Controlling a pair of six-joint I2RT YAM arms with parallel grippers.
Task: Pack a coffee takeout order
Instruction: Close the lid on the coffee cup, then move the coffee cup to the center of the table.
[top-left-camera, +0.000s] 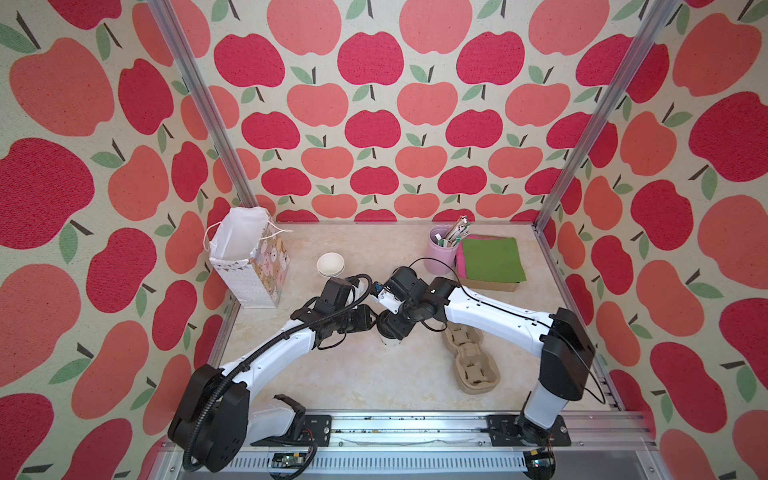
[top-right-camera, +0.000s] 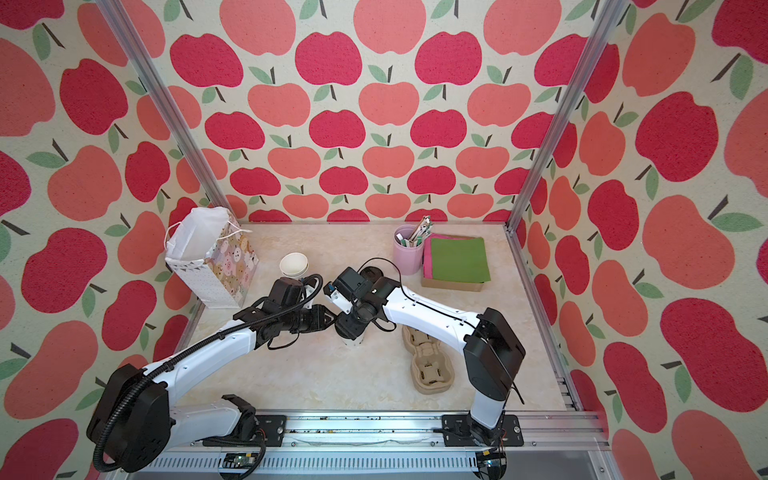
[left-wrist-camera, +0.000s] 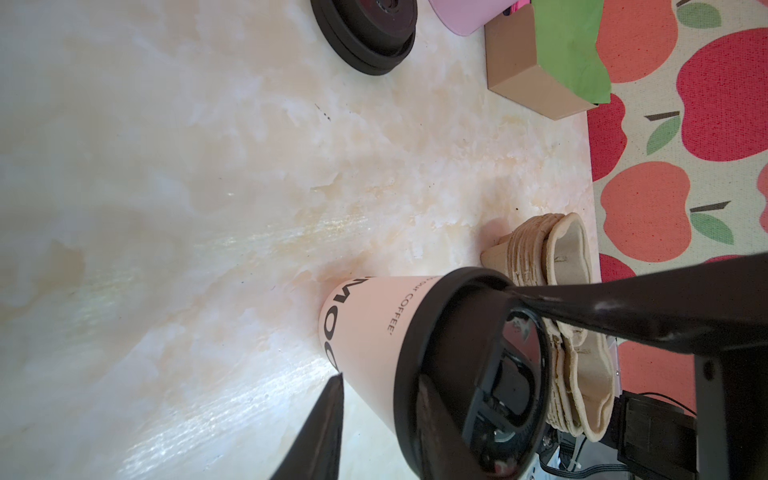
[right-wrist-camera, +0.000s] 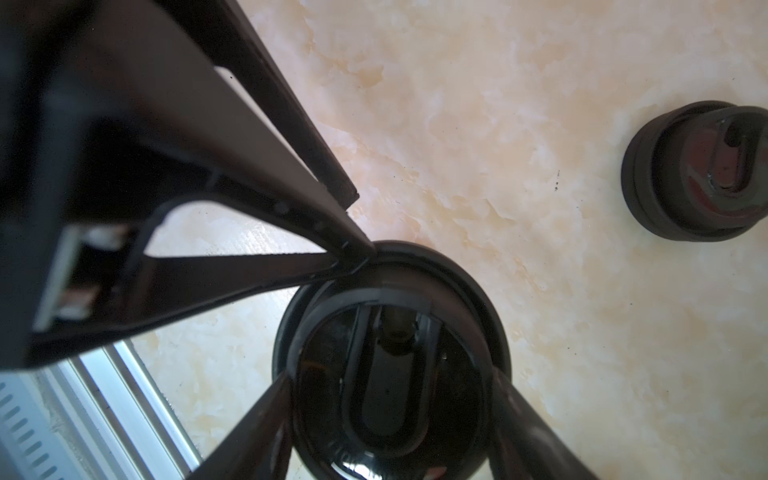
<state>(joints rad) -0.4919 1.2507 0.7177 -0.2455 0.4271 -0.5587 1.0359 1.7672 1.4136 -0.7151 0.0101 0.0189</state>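
**Layout, top views, left to right**

- Upper left of the bench (top-left-camera: 353, 382): patterned gift bag (top-left-camera: 253, 266), upright, mouth open.
- Just right of the bag: stack of empty white cups (top-left-camera: 330, 264), no lids.
- Centre of frame: both arms converge over the white paper cup (top-left-camera: 392, 341). The cup stands upright on the bench, clear of the carrier.
- Right of centre, lower: tan pulp carrier (top-left-camera: 471, 361), lying flat with both wells empty. The left wrist view shows several nested layers.
- Upper right: pink holder (top-left-camera: 441, 253) with wrapped straws (top-left-camera: 455, 230). Beside it the green napkin (top-left-camera: 492, 257) tops a pink napkin pile (top-left-camera: 460, 259) on a cardboard box (top-left-camera: 490, 286).
- Spare black lids (top-right-camera: 371, 272) sit stacked behind the right wrist.

**Left tool** (top-right-camera: 330, 320)

Jaws partly spread. In the left wrist view, one finger (left-wrist-camera: 623, 316) rests its tip on the rim of the black round lid (left-wrist-camera: 453, 332). The other finger (left-wrist-camera: 320, 428) ends just beside the cup wall; contact there cannot be confirmed.

**Right tool** (right-wrist-camera: 390, 376)

It points down over the cup. Its fingers (right-wrist-camera: 257, 432) bracket the lid from opposite sides and bear against its edge, clamping the lid on the cup mouth.
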